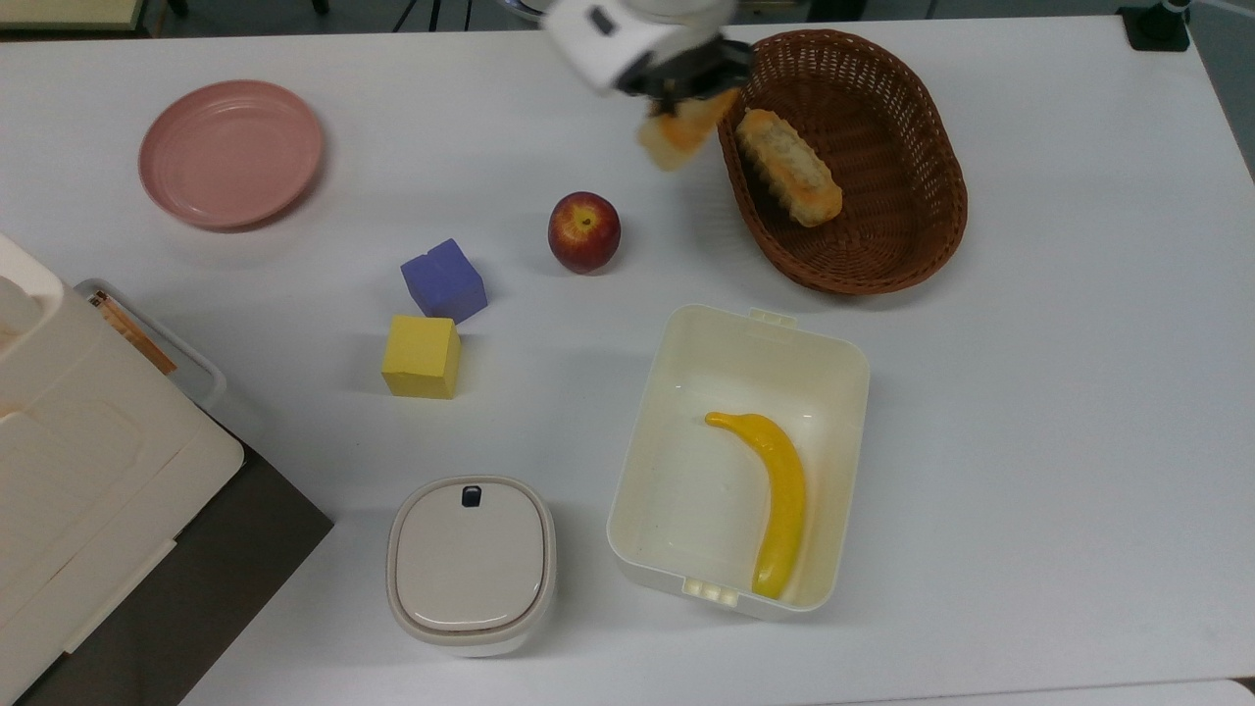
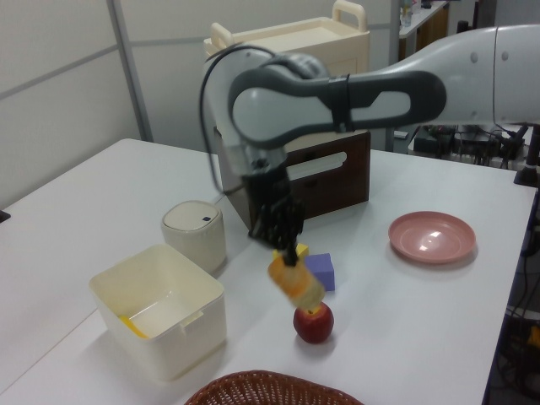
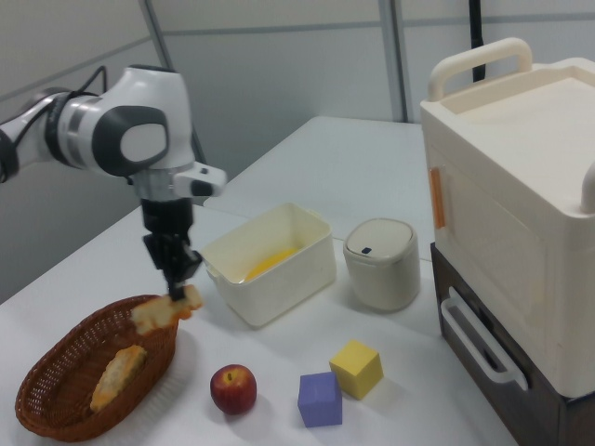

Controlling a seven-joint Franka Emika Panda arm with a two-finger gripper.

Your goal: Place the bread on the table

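The pincer (image 1: 686,93) looks blurred in the top view, its fingertips apparently hidden behind the bread (image 1: 681,129). It pinches the bread in the air above the desk (image 1: 1029,392), near the far edge, beside the basket (image 1: 882,265).

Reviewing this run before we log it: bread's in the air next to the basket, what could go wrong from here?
1. The gripper holds the bread by one end, and it hangs tilted in the left view, so it may slip or swing loose.
2. In the top view the bread sits close to the basket rim; lowering here could clip it.
3. The apple lies nearby on the table; a dropped roll could land against it.
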